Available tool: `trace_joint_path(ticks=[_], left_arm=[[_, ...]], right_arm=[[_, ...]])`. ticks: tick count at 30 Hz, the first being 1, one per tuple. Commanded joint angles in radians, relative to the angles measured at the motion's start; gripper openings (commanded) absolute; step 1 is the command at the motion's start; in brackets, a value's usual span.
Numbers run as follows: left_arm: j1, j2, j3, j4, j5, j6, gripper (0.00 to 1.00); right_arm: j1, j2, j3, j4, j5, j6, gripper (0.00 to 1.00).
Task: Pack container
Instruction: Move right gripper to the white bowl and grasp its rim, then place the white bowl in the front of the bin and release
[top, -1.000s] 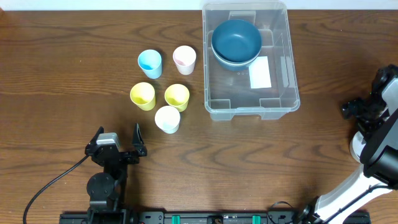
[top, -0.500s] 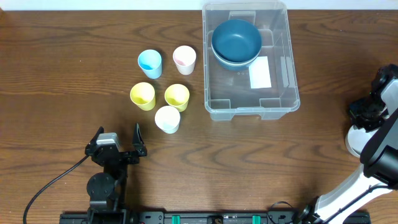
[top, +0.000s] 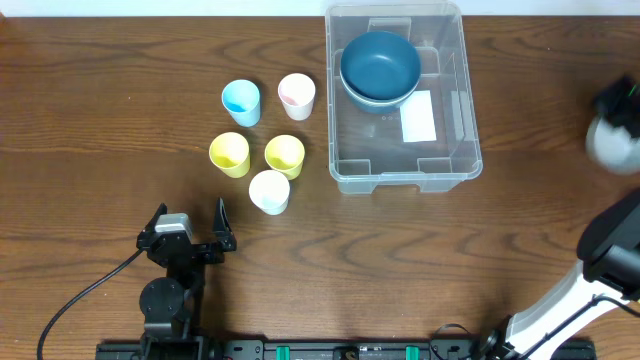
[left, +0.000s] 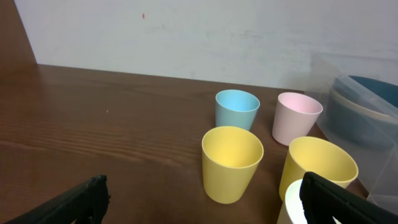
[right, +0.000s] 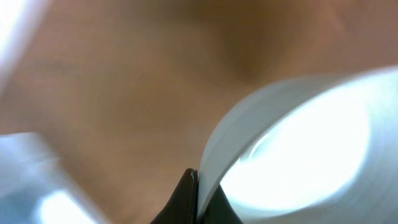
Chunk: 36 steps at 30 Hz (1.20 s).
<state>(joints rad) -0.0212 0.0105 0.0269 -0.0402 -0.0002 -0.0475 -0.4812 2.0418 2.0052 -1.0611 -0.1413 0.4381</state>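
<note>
The container (top: 400, 152), a clear plastic bin with a white label on its base, stands at the back right and holds a dark blue bowl (top: 380, 62) nested in a paler one. My right gripper (right: 196, 177) is shut on the rim of a white bowl (right: 298, 149). That bowl (top: 613, 137) shows as a blur at the right edge, clear of the container. My left gripper (top: 190, 225) stands open near the front edge, short of the cups, with nothing between its fingers (left: 87, 196).
Left of the container stand several small cups: blue (top: 240, 100), pink (top: 296, 95), two yellow (top: 229, 153) (top: 284, 155) and white (top: 268, 190). The white cup is nearest my left gripper. The right arm's links (top: 610, 245) rise along the right edge.
My right gripper shut on the white bowl's rim and carried it away from the front right, toward the back. The left arm, cups and container have not moved.
</note>
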Motion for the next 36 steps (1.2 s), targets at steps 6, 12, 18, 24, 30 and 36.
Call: trace_joint_path(ticks=[6, 12, 18, 24, 30, 36], left_arm=[[0.005, -0.005, -0.023, -0.033, -0.012, 0.017, 0.98], [0.005, -0.005, -0.023, -0.033, -0.012, 0.017, 0.98], [0.005, -0.005, -0.023, -0.033, -0.012, 0.017, 0.98], [0.005, -0.005, -0.023, -0.033, -0.012, 0.017, 0.98], [0.005, -0.005, -0.023, -0.033, -0.012, 0.017, 0.98], [0.005, -0.005, -0.023, -0.033, -0.012, 0.017, 0.98]], right_arm=[[0.387, -0.023, 0.403, -0.114, -0.087, -0.239, 0.01], [0.684, 0.023, 0.308, -0.140, 0.254, -0.192, 0.01], [0.776, 0.039, 0.158, -0.150, 0.294, -0.076, 0.01], [0.777, 0.039, 0.006, -0.078, 0.211, -0.093, 0.01], [0.777, 0.039, -0.119, 0.054, 0.156, -0.095, 0.03], [0.777, 0.039, -0.209, 0.127, 0.156, -0.095, 0.06]])
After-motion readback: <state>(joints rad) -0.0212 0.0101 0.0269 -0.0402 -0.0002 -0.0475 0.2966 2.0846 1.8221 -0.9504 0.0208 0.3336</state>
